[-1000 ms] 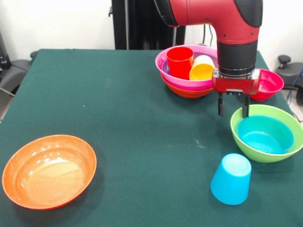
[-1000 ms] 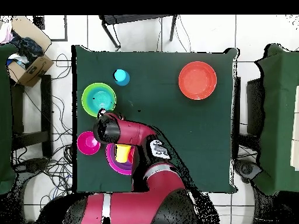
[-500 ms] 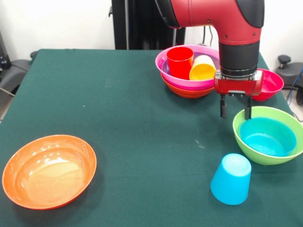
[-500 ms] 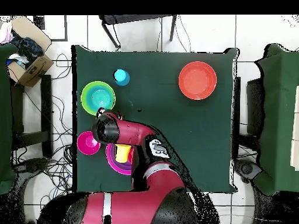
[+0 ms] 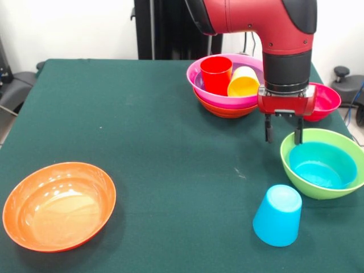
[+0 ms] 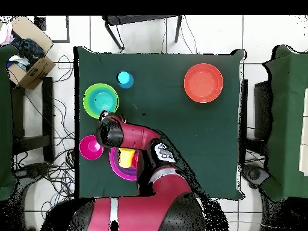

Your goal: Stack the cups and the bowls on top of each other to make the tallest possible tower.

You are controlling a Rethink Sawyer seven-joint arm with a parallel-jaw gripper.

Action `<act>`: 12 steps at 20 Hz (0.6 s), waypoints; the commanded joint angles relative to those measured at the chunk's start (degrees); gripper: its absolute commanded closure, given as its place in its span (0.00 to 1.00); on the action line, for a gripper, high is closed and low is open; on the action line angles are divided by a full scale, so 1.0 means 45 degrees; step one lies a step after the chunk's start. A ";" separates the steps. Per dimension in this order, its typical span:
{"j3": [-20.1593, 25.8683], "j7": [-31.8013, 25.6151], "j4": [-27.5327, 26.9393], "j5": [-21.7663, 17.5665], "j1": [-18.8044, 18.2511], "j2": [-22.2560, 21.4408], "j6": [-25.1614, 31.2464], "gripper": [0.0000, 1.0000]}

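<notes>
My gripper (image 5: 282, 132) hangs open at the left far rim of the lime green bowl (image 5: 296, 175), one finger outside it and one over the rim. A small blue bowl (image 5: 318, 165) sits nested in the green bowl. A light blue cup (image 5: 277, 215) stands upside down in front of it. The tower (image 5: 224, 102) is an orange bowl under a magenta bowl with a purple bowl (image 5: 199, 83) inside. It holds an upright red cup (image 5: 216, 74) and a tilted yellow cup (image 5: 243, 83). In the overhead view the arm's wrist (image 6: 108, 129) hides the gripper beside the green bowl (image 6: 101, 100).
A second large orange bowl (image 5: 58, 205) sits alone at the near left and shows in the overhead view (image 6: 203, 83). A crimson bowl (image 5: 324, 99) lies behind my wrist, to the right of the tower. The arm stands over the tower's right side.
My gripper has shifted slightly to the right in the front view, and the green bowl with the blue bowl in it has shifted slightly the same way.
</notes>
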 commanded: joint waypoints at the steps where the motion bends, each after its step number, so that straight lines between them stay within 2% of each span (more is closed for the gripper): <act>1: 0.1522 0.2528 -0.0068 0.0371 -0.0373 0.0584 -0.0620 0.00; 12: 0.1259 0.2647 -0.0347 0.0677 -0.0086 0.0744 -0.0512 0.00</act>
